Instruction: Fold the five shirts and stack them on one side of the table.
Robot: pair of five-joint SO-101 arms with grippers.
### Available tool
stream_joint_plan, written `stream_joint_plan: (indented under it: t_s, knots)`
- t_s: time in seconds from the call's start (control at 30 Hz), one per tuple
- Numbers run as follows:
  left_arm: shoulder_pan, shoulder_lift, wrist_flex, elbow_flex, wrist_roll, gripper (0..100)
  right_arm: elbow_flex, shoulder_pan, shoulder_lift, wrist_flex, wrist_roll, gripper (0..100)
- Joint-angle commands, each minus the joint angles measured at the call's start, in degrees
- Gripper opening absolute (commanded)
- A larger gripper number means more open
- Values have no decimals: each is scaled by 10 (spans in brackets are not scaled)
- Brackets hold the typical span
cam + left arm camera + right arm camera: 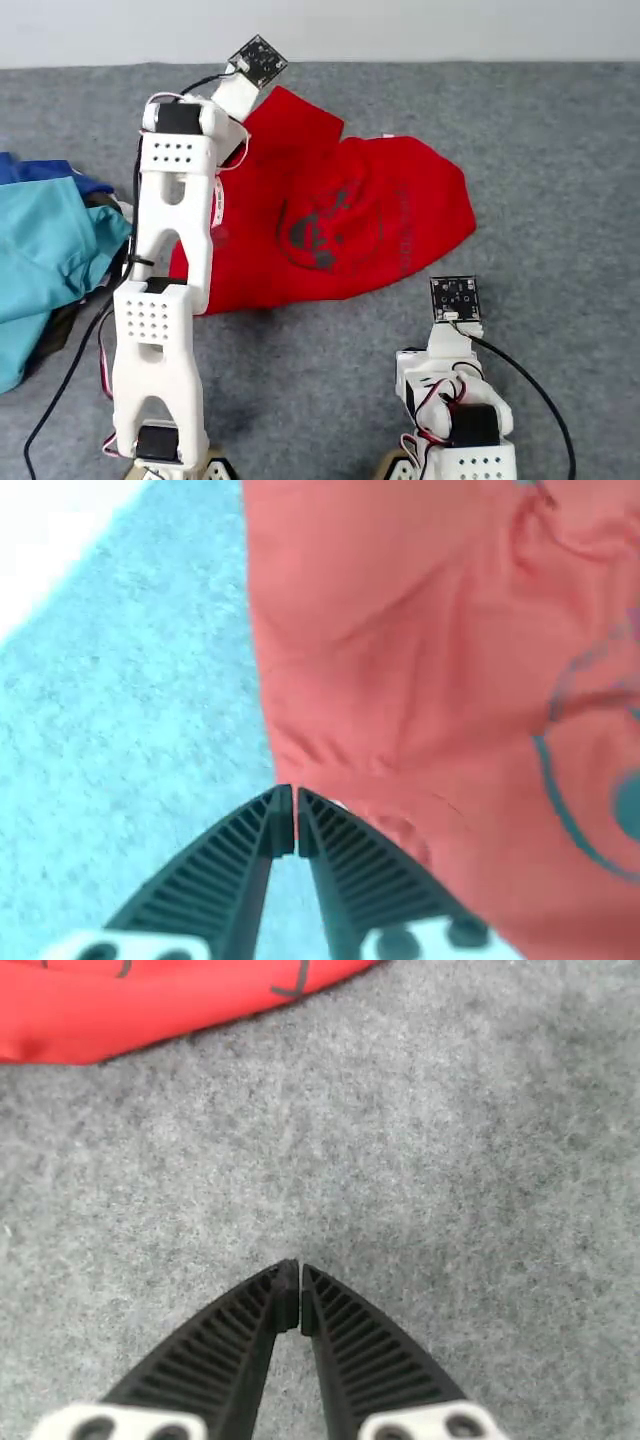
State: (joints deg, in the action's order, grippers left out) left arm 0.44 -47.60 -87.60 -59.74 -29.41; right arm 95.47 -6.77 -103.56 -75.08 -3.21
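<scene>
A red shirt [380, 220] with a dark print lies spread on the grey table cover, partly doubled over. My left arm [165, 290] stretches along the shirt's left side to its far corner. There my left gripper [295, 820] is shut, pinching the edge of the red shirt [420, 660], with creases running out from the fingertips. My right gripper [300, 1300] is shut with nothing in it, over bare cover just in front of the red shirt's near hem [150, 1010]. The right arm [455, 400] sits at the table's near edge.
A heap of unfolded shirts lies at the left edge: a teal shirt [40, 250] on top, a blue shirt [40, 170] behind it, darker cloth [100, 205] underneath. Open grey cover [560, 200] spreads to the right of the red shirt.
</scene>
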Motion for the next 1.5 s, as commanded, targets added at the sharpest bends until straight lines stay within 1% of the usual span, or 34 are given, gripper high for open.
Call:
stream_joint_plan:
  t_s: [0.0,0.1,0.17,0.4,0.63,0.77,0.87,0.97,1.1,1.27,1.47]
  knots:
    - [7,25,-128,-79,-1,14,10,-1,-2,4,-3,9]
    - [4,34,-131,-68,2,14,10,-1,-2,4,-3,9]
    - [1,50,-131,-40,2,14,10,-1,-2,4,-3,9]
    - [5,152,-131,181,-3,14,10,-1,-2,4,-3,9]
    - [40,244,-129,400,-34,15,10,-1,-2,4,-3,9]
    - [67,245,-124,470,-47,15,10,-1,-2,4,-3,9]
    - [78,230,-101,496,-47,15,10,-1,-2,4,-3,9]
    - [82,185,-73,496,-47,15,10,-1,-2,4,-3,9]
    - [72,113,-26,439,-45,15,10,-1,-2,4,-3,9]
    - [63,27,-10,303,-45,15,10,-1,-2,4,-3,9]
    - [54,-87,-11,87,-44,15,10,-1,-2,4,-3,9]
